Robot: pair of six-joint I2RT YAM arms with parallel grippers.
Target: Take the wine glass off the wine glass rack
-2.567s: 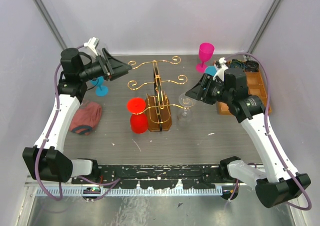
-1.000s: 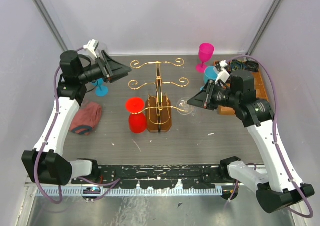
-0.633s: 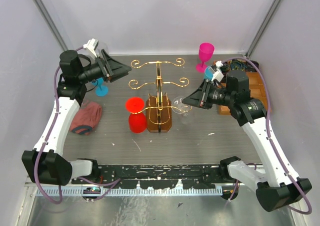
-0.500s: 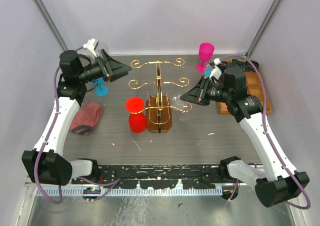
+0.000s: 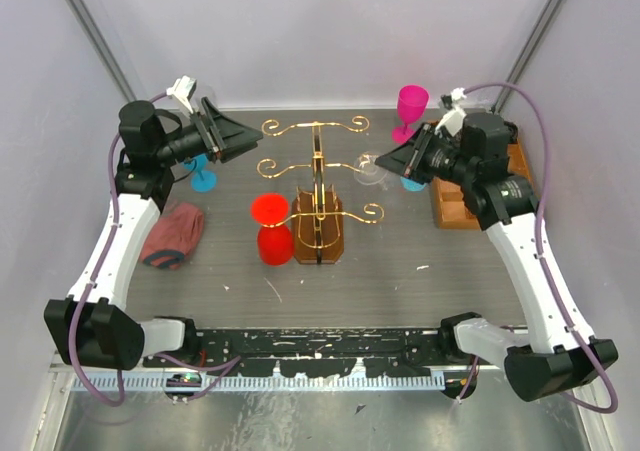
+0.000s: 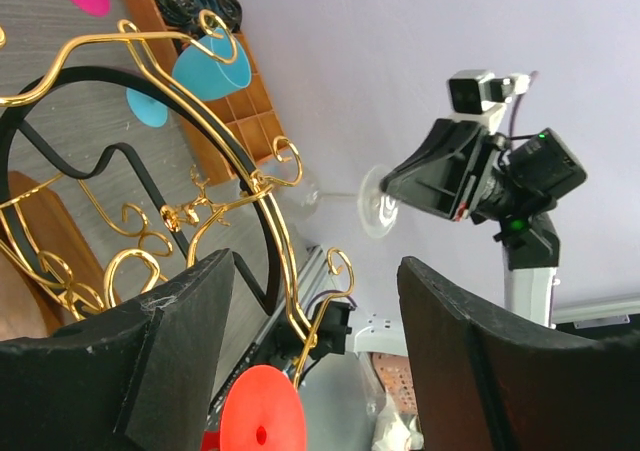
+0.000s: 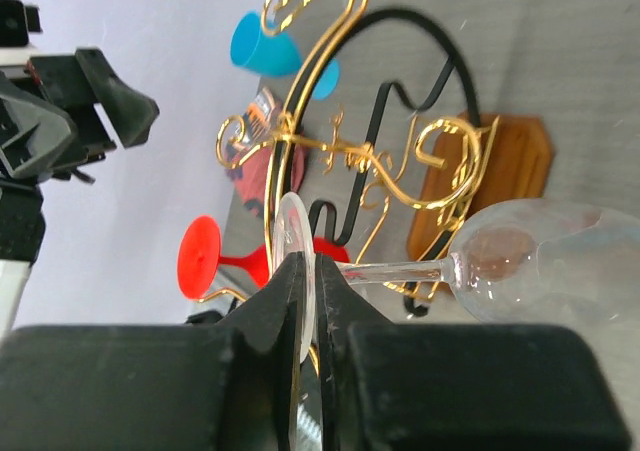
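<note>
Right gripper [image 7: 308,271] pinched tight on wine glass [image 7: 545,261] foot rim, bowl hanging below fingertips, rack [image 5: 318,211] just beyond. Thin, slick, brittle; stem hold looks safer.

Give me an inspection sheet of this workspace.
Surface: grey table, white specks.
Job's things: clear glass held off the rack, upside down; red glass hangs on the rack.
Clutter: pink glass, left blue glass, right blue glass, cloth, wooden tray.
Pincers: right pincer shut on the clear glass's foot; left pincer open, empty.
Cables: purple cables along both arms, away from the rack.
Surroundings: pale walls; worn black rail, toothed strip and floor in front of the table.
</note>
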